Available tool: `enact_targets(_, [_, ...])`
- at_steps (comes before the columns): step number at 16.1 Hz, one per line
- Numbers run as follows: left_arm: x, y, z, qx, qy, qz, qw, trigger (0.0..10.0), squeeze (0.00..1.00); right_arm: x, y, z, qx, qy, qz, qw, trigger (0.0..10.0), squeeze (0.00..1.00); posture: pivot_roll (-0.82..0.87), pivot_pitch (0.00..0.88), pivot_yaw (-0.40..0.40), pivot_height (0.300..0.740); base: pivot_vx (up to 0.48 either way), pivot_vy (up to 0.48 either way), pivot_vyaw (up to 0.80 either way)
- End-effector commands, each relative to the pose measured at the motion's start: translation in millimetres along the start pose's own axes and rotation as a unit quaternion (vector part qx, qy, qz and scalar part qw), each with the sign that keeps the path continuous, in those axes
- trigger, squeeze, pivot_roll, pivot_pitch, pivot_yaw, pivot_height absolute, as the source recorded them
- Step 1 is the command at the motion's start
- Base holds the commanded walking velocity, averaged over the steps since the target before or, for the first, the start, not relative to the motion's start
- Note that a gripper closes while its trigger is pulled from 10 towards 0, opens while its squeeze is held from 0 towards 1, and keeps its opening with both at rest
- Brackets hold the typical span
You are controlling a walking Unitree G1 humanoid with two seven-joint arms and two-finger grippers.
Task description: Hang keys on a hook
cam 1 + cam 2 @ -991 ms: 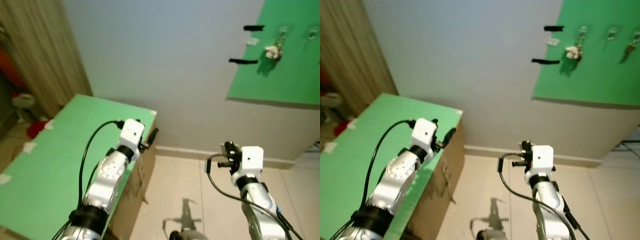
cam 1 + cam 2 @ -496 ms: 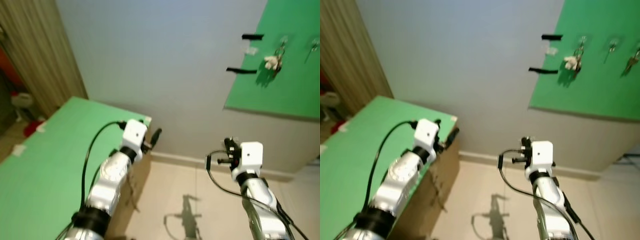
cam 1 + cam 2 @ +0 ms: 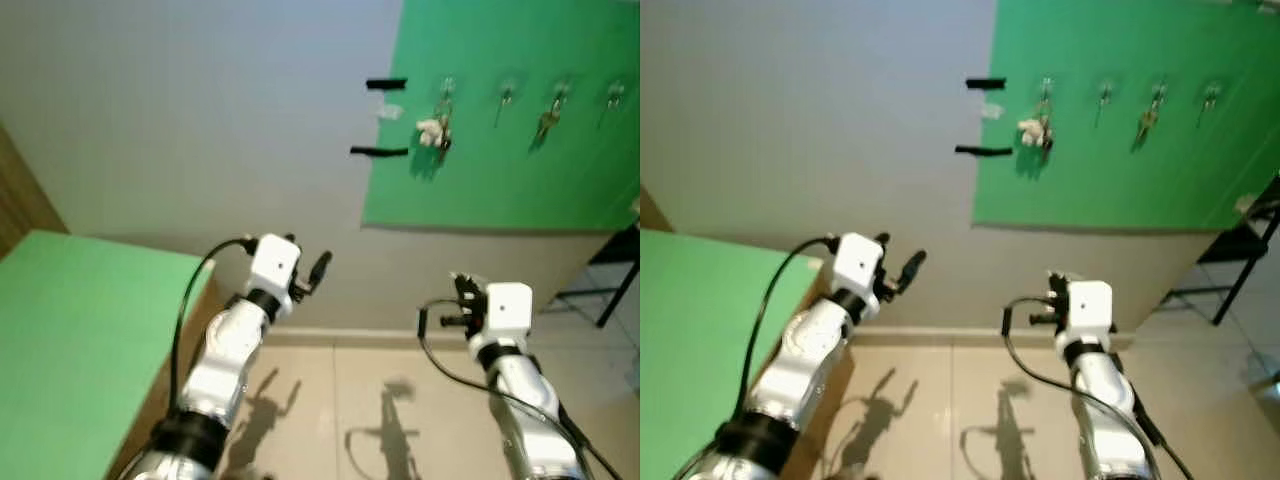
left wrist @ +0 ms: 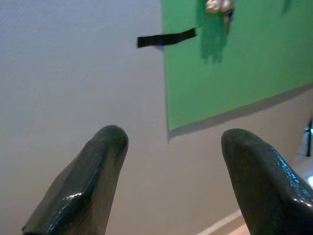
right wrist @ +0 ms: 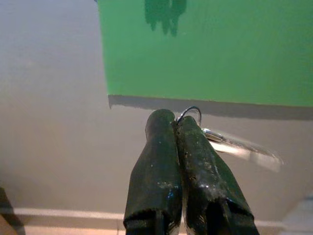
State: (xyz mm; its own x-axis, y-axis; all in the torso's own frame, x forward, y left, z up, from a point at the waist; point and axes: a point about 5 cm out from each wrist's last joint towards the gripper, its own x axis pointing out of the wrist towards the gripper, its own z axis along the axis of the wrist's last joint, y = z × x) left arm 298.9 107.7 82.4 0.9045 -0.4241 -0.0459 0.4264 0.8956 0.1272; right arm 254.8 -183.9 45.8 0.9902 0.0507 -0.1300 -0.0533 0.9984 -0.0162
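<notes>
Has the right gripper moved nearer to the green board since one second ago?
Cannot tell: the camera turned. The right gripper, shut on the key, hangs below the green board.

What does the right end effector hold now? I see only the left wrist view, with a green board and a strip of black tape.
Observer: The right end effector is shut on a key ring; a key sticks out beside it.
Operator: How many hooks does the board have?
Observer: The head view shows four in a row on the green board; the leftmost hook carries a white charm.
Operator: Is the right arm near them?
Observer: No, it is well below the board's lower edge.
</notes>
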Motion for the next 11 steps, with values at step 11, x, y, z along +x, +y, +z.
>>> enact_targets(11, [-8.1, 4.6, -6.0, -0.007, 0.013, 0.031, 0.999, 10.0, 0.00, 1.1, 5.6, 1.4, 0.005, -0.004, 0.010, 1.000, 10.0, 0.00, -0.08, 0.000, -0.018, 0.722, 0.328, -0.346, 0.00])
